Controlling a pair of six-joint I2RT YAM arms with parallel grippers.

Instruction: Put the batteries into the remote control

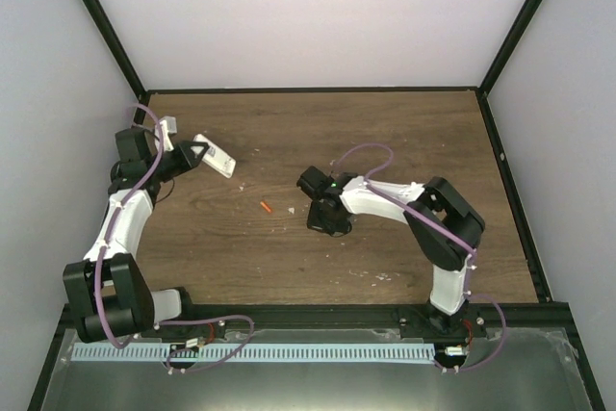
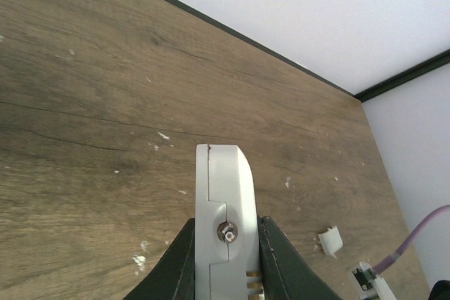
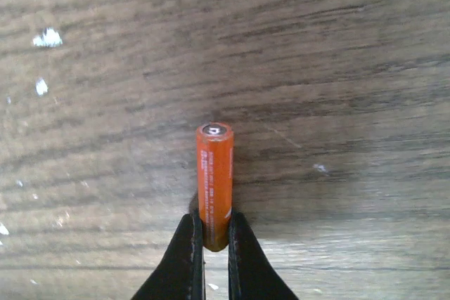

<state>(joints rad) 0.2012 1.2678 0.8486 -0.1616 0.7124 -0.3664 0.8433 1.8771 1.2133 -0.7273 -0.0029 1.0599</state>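
My left gripper (image 1: 195, 153) is shut on the white remote control (image 1: 216, 156) at the table's left, holding it off the wood. In the left wrist view the remote control (image 2: 223, 187) stands on edge between the black fingers (image 2: 179, 261), with my left gripper (image 2: 226, 237) clamped on its two sides. My right gripper (image 1: 327, 221) points down near the table's middle. In the right wrist view it (image 3: 216, 228) is shut on the lower end of an orange-red battery (image 3: 214, 173). A second battery (image 1: 264, 207) lies loose on the wood between the arms.
A small white cover piece (image 2: 330, 240) lies on the wood to the right of the remote. White crumbs (image 3: 48, 36) are scattered over the table. A black frame rail (image 1: 308, 90) and pale walls close off the back and both sides.
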